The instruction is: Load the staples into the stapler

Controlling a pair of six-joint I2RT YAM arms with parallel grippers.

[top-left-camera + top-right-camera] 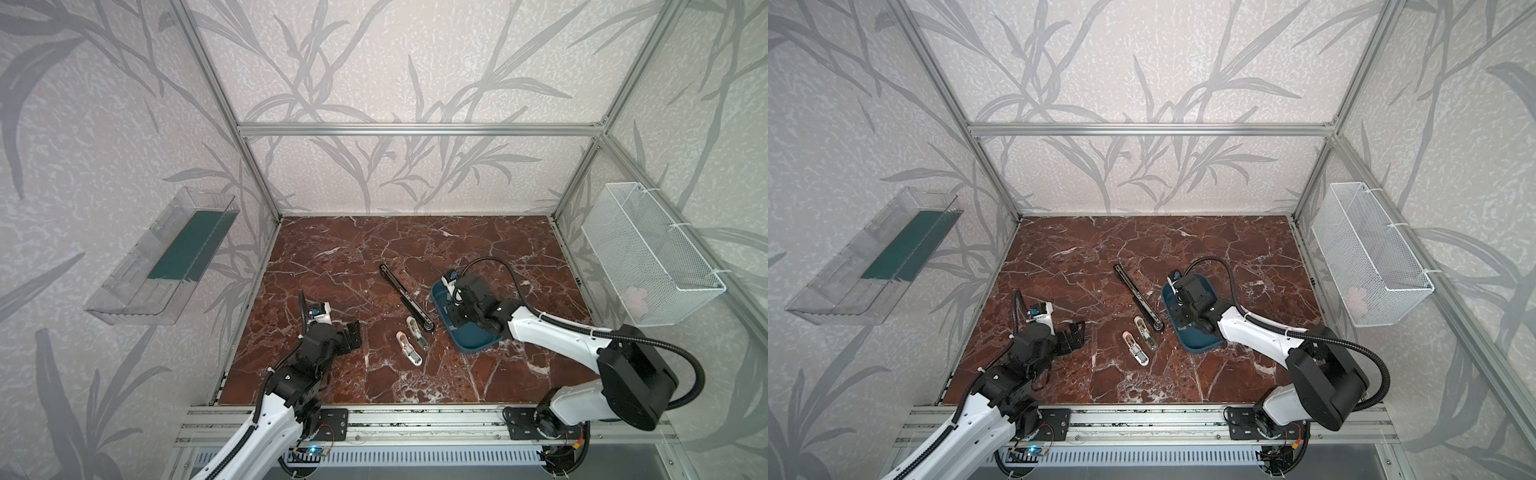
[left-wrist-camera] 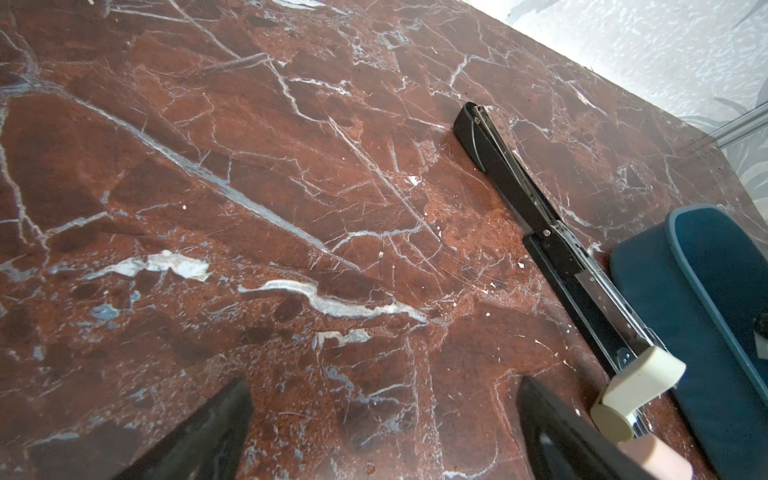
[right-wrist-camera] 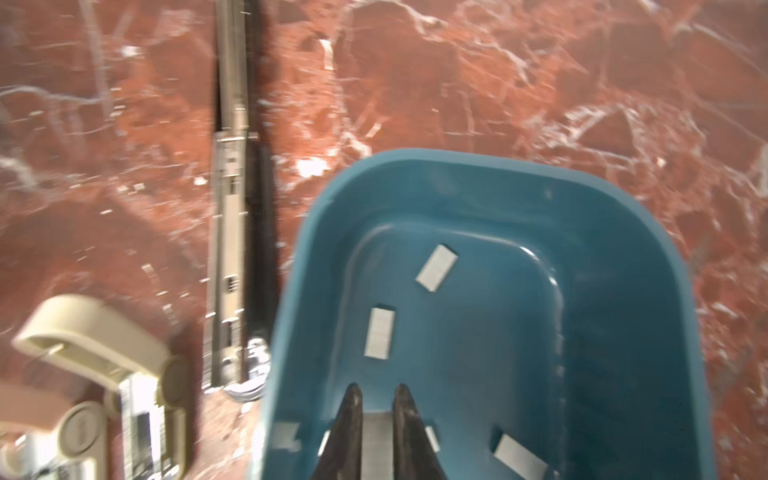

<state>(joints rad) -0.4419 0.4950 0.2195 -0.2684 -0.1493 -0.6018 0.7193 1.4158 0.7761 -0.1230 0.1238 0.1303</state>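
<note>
The black stapler (image 1: pixel 405 297) (image 1: pixel 1138 301) lies opened out flat and long on the marble, left of the blue tray (image 1: pixel 478 343) (image 1: pixel 1202 345). In the right wrist view several grey staples lie loose in the tray (image 3: pixel 457 156), such as one strip (image 3: pixel 436 268) and another (image 3: pixel 379 332). My right gripper (image 3: pixel 377 390) (image 1: pixel 451 311) points down into the tray and is shut on one staple strip (image 3: pixel 376 440), which shows between its fingers. My left gripper (image 2: pixel 382 382) (image 1: pixel 355 334) is open over bare marble, left of the stapler (image 2: pixel 519 187), with nothing between its fingers.
Two small beige stapler-like tools (image 1: pixel 417 332) (image 1: pixel 409 353) lie by the stapler's near end. A clear plastic bin (image 1: pixel 162 257) hangs on the left wall and a white wire basket (image 1: pixel 652 253) on the right wall. Aluminium frame posts stand at the table's corners.
</note>
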